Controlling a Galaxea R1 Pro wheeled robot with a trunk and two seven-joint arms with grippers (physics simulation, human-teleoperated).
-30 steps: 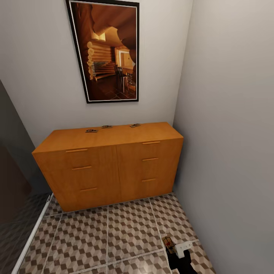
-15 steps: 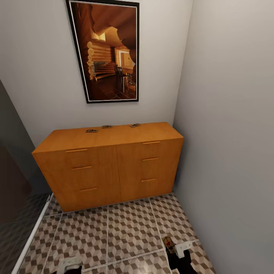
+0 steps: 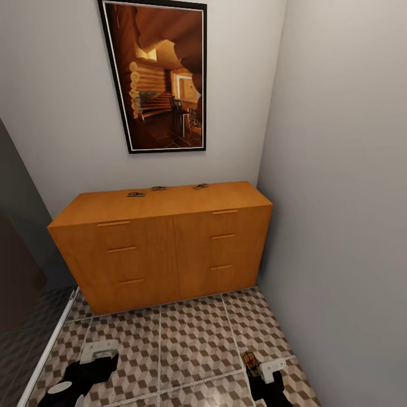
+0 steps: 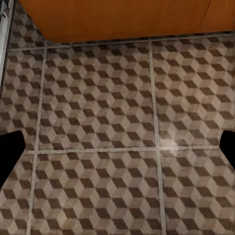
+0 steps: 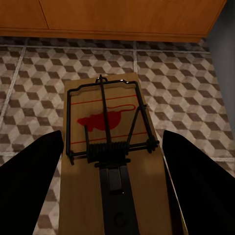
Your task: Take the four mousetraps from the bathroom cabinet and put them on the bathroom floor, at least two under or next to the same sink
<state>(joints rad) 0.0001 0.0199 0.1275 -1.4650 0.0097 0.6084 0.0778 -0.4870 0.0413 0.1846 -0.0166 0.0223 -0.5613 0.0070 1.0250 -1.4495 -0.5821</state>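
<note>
You are facing the cabinet, a low orange-brown chest standing against the back wall in a corner, beneath a framed picture of a log interior. Three mousetraps are lying on the cabinet's flat top near its rear edge: the left mousetrap, the middle mousetrap and the right mousetrap, spaced apart in a loose row. The bathroom floor, tiled in a brown, beige and white cube pattern, is stretching from the cabinet's foot toward you.

Your right gripper is sitting low at the right of the head view, above the tiles. It is carrying the fourth mousetrap; in the right wrist view the board is lying flat between the two dark fingers, wire bar and red mark facing up, and it is pointing toward the cabinet. You cannot tell from these views whether the fingers are pressing the board's edges, as a narrow strip of tile is showing at each side.

Your left gripper is showing at the lower left of the head view, over the tiles. In the left wrist view its fingers are spread wide, with bare floor between them.
</note>
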